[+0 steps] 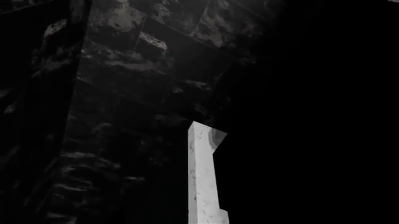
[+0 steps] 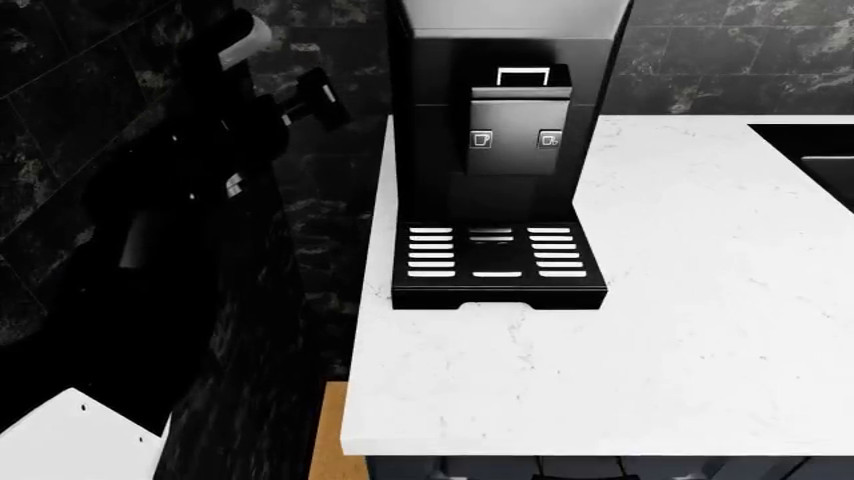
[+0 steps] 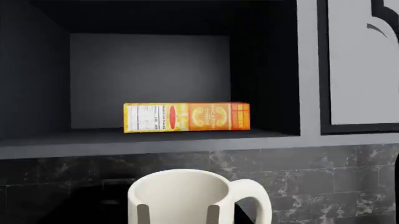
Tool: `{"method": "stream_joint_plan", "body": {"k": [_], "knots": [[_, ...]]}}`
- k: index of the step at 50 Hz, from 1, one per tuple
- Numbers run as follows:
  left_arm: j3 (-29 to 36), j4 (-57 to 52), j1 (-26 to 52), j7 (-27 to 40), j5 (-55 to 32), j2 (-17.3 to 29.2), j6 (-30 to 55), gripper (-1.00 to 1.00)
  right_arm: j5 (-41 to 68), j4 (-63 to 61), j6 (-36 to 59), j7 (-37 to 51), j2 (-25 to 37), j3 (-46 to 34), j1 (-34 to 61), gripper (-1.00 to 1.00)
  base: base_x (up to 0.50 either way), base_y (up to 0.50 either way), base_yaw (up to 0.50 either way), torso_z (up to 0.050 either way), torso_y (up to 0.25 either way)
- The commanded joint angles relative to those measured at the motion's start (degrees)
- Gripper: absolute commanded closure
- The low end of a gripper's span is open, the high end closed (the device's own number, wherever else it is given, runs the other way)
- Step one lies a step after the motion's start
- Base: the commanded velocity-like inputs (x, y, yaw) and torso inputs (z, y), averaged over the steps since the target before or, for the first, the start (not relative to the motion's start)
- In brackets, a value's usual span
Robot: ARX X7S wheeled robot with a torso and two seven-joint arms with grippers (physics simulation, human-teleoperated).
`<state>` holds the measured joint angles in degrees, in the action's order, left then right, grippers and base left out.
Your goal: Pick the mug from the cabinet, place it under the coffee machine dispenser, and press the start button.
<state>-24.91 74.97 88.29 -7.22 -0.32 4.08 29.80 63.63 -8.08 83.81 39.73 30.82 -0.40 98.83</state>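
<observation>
Item one, the mug [image 3: 187, 198]: cream-white, upright, loop handle at its three o'clock in the right wrist view, sitting close under that camera with two pale strips crossing its near wall. We take those strips for the right gripper [image 3: 178, 212] fingers, clamped on the mug's rim and wall, so we list the mug as held, lifted clear of the cabinet [image 3: 156, 144] and not yet at the machine. Item two, the cabinet: open dark compartment at twelve o'clock above the mug, holding one orange box [image 3: 187, 116] lying lengthwise on the shelf. The mug hangs below the shelf edge, in front of the marbled wall, which suits a carry outward and down. Item three, the coffee machine [image 2: 507, 80]: tall black body at twelve o'clock in the head view on the white counter [image 2: 667, 330], the dispenser [image 2: 521, 125] jutting forward with two small cup-icon buttons on its face. Item four, the drip tray [image 2: 497, 262]: slotted, bare, directly under the dispenser, waiting for the mug. Item five, the left arm [image 2: 200, 180]: dark, raised at ten o'clock beside the counter; we judge it parked out of the way. Its wrist view shows only dark tile and a pale edge, so we cannot tell how its jaws stand.
</observation>
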Motion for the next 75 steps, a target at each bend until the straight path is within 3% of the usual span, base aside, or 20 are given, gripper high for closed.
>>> {"method": "stream_joint_plan", "body": {"k": [1, 9, 32, 52, 63, 75], "knots": [[0.1, 0.0, -0.1, 0.2, 0.1, 0.1, -0.2, -1.00, 22.9, -13.6, 3.6, 15.4, 6.0, 10.1, -17.5, 1.00, 0.00, 0.00, 0.00, 0.000, 0.000], [0.0, 0.0, -0.2, 0.3, 0.1, 0.2, -0.1, -1.00, 18.4, -17.6, -1.6, 10.4, 7.0, 12.8, -29.0, 1.00, 0.00, 0.00, 0.00, 0.000, 0.000], [-0.1, 0.0, -0.4, 0.4, 0.0, 0.4, -0.2, -1.00, 12.2, -22.4, -8.3, 4.6, 8.4, 14.3, -43.6, 1.00, 0.00, 0.00, 0.00, 0.000, 0.000], [-0.3, 0.0, -0.5, 0.5, 0.1, 0.7, -0.2, -1.00, 3.3, -31.9, -17.8, -1.4, 3.0, 14.3, -66.7, 1.00, 0.00, 0.00, 0.00, 0.000, 0.000], [-0.3, 0.0, -0.7, 0.7, 0.2, 0.7, -0.4, -1.00, 3.4, -40.4, -20.3, -1.3, 2.2, 15.6, -73.8, 1.00, 0.00, 0.00, 0.00, 0.000, 0.000], [-0.3, 0.0, -0.8, 0.8, 0.1, 0.7, -0.4, -1.00, -3.6, -44.8, -25.4, -5.8, 0.9, 13.1, -80.2, 1.00, 0.00, 0.00, 0.00, 0.000, 0.000]]}}
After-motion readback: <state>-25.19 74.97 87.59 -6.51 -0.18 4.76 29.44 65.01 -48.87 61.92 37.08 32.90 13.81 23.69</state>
